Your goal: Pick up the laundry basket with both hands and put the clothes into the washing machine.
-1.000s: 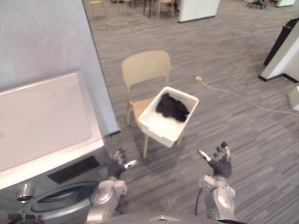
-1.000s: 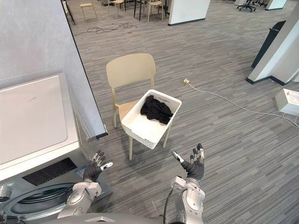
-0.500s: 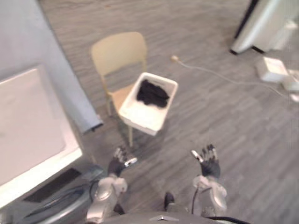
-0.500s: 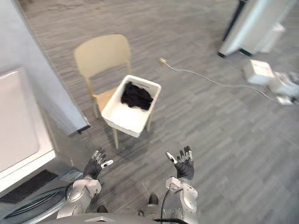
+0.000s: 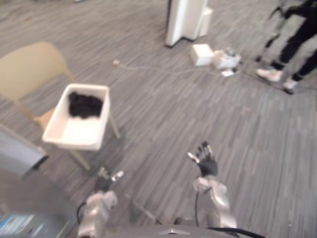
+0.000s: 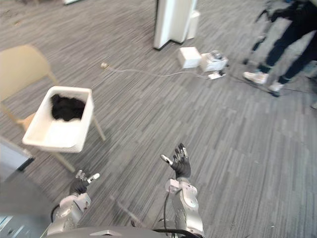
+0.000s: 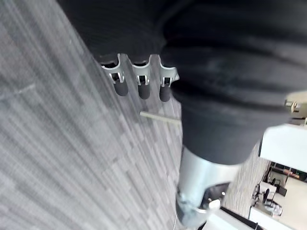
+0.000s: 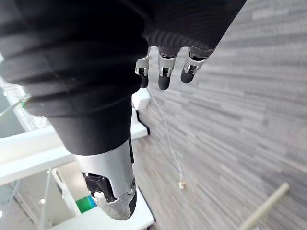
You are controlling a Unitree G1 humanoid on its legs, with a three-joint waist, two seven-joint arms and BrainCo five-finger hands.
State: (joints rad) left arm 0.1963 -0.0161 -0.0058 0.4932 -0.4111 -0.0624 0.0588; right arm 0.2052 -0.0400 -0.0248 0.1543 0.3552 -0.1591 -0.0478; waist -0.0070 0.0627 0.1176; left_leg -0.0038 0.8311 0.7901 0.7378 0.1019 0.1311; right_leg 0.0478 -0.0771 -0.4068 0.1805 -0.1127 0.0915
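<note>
Far off your left hand's outer side, a grey panel (image 5: 20, 154) cuts the corner; it may be part of the washing machine, but it is too blurred to tell. Ahead of that hand and out to its left stands the tan chair (image 5: 28, 68), and the white laundry basket (image 5: 72, 145) sits on its seat, well apart from both hands. The dark clothes (image 5: 85, 105) are heaped at the basket's far end, with the near end bare. Neither hand is touching the basket.

Your left hand (image 5: 105, 179) hangs low over the grey floor (image 5: 148, 114), its fingers spread and relaxed, holding nothing. Its wrist view agrees: the fingers (image 7: 139, 89) point out straight over bare floor with nothing between them.

Your right hand (image 5: 206, 164) is raised with the palm facing inward, fingers fanned and thumb out to the side. It is empty too, and in its wrist view the fingers (image 8: 164, 76) reach out straight over the floor.

Beyond the right hand, a pale cable (image 5: 158, 68) trails across the floor towards a white pillar (image 5: 185, 20). Just beside the pillar's foot lies a white box (image 5: 201, 53) with a smaller device (image 5: 226, 59) next to it. Far out past the right hand, to its right, a person (image 5: 293, 39) stands in dark trousers and pale shoes
</note>
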